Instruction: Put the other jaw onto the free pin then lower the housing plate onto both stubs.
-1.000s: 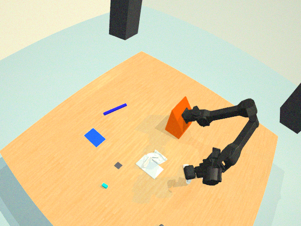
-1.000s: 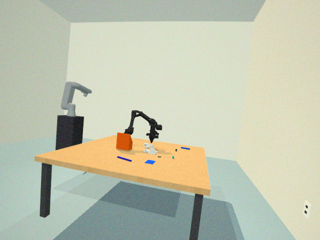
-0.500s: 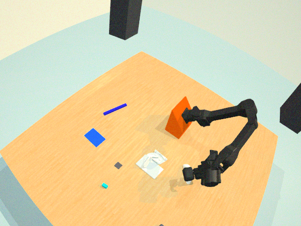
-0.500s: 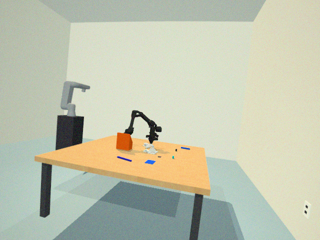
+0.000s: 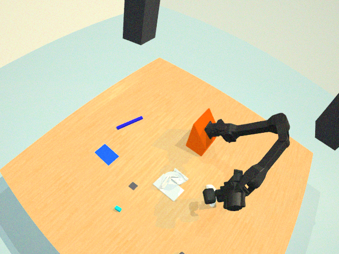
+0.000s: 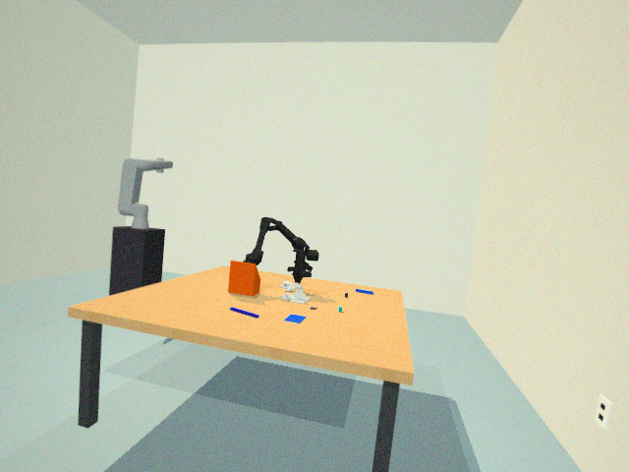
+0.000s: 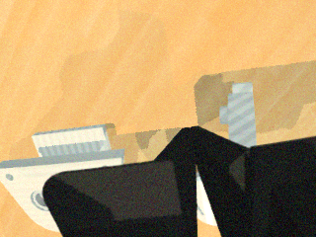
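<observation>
A white base plate (image 5: 173,192) lies with thin white parts (image 5: 174,177) on it; this white cluster (image 6: 296,297) shows in front of the arm in the exterior view. More white parts (image 5: 210,187) (image 6: 290,285) lie beneath and behind the gripper, mostly hidden. The wrist view shows a white plate (image 7: 22,185) with a round ringed hole at left, a ribbed white strip (image 7: 71,140) behind it, and a narrow grey toothed part (image 7: 242,118) at right. My gripper (image 6: 298,280) (image 7: 191,134) is shut and empty, low, between these parts. I cannot tell which jaw sits on a pin.
An orange block (image 5: 202,134) (image 6: 244,278) stands near the arm's base. A dark blue bar (image 5: 130,123) (image 6: 244,312), a blue square (image 5: 106,154) (image 6: 295,318), a dark square (image 5: 133,186) (image 6: 313,308) and a small cyan piece (image 5: 117,208) (image 6: 340,309) lie on the table.
</observation>
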`<state>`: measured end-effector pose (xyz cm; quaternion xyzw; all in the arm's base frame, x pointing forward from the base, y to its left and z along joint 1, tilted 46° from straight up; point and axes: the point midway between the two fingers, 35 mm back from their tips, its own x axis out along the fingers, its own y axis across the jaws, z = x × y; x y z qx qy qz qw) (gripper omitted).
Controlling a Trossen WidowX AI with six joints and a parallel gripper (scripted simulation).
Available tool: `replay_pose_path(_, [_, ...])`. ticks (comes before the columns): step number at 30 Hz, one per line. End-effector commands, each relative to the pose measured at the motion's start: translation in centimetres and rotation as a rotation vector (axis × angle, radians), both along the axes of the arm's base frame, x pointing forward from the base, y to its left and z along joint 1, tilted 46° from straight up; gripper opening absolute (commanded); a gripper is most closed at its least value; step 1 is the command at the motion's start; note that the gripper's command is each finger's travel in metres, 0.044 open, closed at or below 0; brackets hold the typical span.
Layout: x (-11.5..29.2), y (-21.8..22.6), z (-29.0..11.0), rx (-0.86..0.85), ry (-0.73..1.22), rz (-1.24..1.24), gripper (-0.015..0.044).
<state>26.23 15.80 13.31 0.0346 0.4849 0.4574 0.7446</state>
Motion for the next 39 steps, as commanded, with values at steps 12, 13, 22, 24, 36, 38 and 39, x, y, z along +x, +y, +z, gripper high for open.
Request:
replay_pose_path(12, [1.8,-1.4,-1.2,0.0,-0.006,0.003,0.0])
replay_pose_path(13, [1.9,-1.5,-1.2,0.0,-0.006,0.003,0.0])
replay_pose_path(22, [2.8,-2.4,-2.0,0.0,-0.006,0.003,0.0])
replay_pose_path(24, [3.0,-2.6,-2.2,0.0,-0.006,0.003,0.0])
replay_pose_path(36, [2.4,-6.3,1.3,-0.005,-0.002,0.0,0.0])
replay_pose_path(38, [2.2,-6.9,1.9,-0.005,-0.001,-0.001,0.0])
replay_pose_path(39, [2.2,-6.9,1.9,-0.005,-0.001,-0.001,0.0])
